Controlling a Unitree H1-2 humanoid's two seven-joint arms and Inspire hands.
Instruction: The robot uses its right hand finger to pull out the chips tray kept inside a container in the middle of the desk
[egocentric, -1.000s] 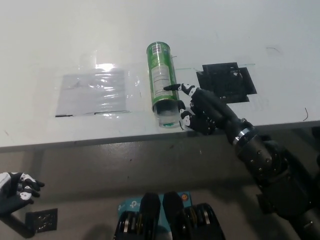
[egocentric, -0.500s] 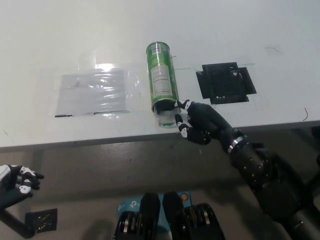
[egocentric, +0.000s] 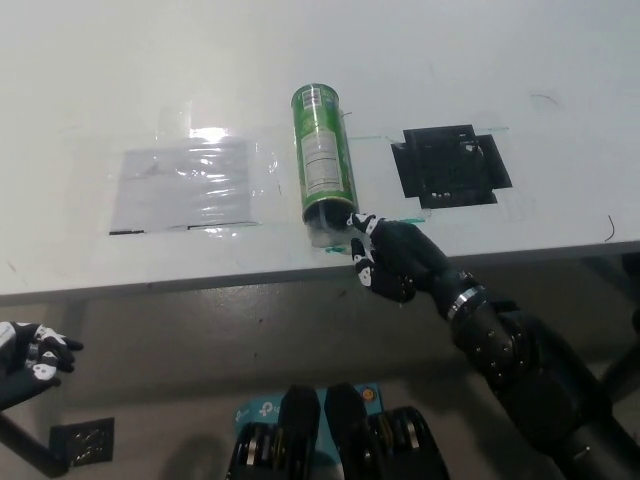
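- Green and cylindrical, the cardboard chips container (egocentric: 323, 166) lies on its side in the middle of the white tabletop (egocentric: 150, 80), its open mouth facing the near edge; the clear chips tray (egocentric: 328, 235) just shows at that mouth, hardly drawn out.
- The black right hand (egocentric: 392, 258) sits at the tabletop edge just beside the mouth, fingers (egocentric: 360, 222) curled in, one tip reaching toward the tray; it holds nothing that I can see.
- Risk, as I judge it: the can is round and lying free, so a sideways pull could roll it or drag the whole can forward instead of sliding the tray out. The mouth is near the edge, so a hard tug might tip tray and chips off.
- A clear plastic sheet (egocentric: 185, 180) lies to the can's one side, a black square mat (egocentric: 453, 165) to the other; neither blocks the pull.
- The white left hand (egocentric: 28, 358) is held just off the near edge, at about tabletop height, fingers loosely apart, empty.
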